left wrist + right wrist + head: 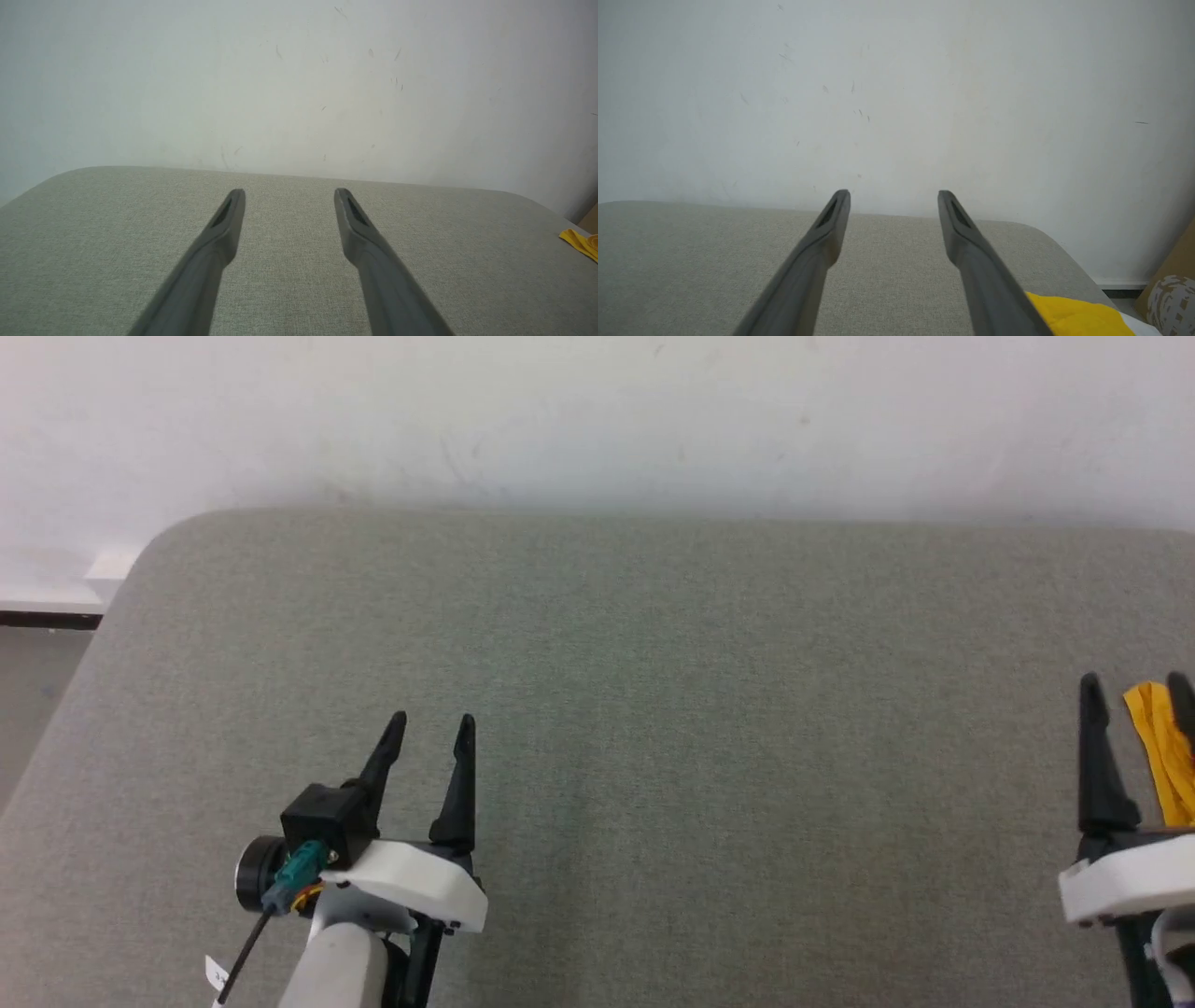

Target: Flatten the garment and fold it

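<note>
A strip of the bright yellow garment (1162, 747) shows at the far right edge of the head view, lying on the grey padded table (653, 709). The same garment appears as a small yellow corner (581, 242) in the left wrist view and as a yellow fold (1078, 317) low right in the right wrist view. My right gripper (1137, 686) stands open at the right edge, its fingers either side of the yellow strip and above it. Open and with nothing between its fingers, my left gripper (431, 723) hovers over bare table at lower left.
A white wall (597, 420) runs behind the table's far edge. The table's rounded left corner (159, 537) drops to floor at the left. In the right wrist view a brown cardboard box (1178, 261) and a patterned cloth (1169, 298) sit past the table's right corner.
</note>
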Tool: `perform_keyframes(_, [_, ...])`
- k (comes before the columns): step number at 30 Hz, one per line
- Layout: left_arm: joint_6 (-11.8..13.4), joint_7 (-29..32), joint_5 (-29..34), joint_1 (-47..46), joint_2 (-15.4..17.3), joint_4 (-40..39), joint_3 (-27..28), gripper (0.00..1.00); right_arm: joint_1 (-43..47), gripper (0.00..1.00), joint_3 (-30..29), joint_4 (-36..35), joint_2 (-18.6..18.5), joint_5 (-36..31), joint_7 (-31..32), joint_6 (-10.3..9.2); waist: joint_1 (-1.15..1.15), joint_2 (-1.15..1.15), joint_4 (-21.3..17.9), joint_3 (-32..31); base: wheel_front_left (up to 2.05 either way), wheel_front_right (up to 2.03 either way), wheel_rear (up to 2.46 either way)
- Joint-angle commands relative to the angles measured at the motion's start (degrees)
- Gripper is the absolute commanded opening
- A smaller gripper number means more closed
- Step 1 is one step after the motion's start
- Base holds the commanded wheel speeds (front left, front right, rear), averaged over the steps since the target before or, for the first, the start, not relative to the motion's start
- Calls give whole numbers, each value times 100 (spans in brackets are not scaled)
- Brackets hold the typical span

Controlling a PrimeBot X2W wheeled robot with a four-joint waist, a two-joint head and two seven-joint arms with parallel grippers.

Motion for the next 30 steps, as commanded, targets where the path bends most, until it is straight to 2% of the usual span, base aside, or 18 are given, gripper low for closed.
perform_keyframes(1, [50, -27, -53, 64, -26, 13, -41, 100, 160, 100, 41, -61, 106, 35, -55, -12, 1, 0, 107, -84, 0, 0, 0])
perform_keyframes(10, [95, -27, -128, 132, -29, 15, -178, 100, 644, 100, 371, 80, 363, -45, -223, -12, 1, 0, 194, -129, 0, 0, 0])
perform_keyframes(19, [137, -27, -192, 266, -30, 18, -214, 100, 665, 100, 488, 423, 395, 30, -369, -12, 1, 0, 201, -186, 0, 0, 0])
perform_keyframes(29, [192, -27, -219, 311, -30, 19, -218, 100, 694, 100, 560, 503, 396, 110, -395, -12, 1, 0, 248, -220, 0, 0, 0])
perform_keyframes(30, [152, 1, -208, 239, -20, 22, -220, 0, 642, 0, 566, 498, 375, 77, -350, 0, 1, 0, 248, -220, 0, 0, 0])
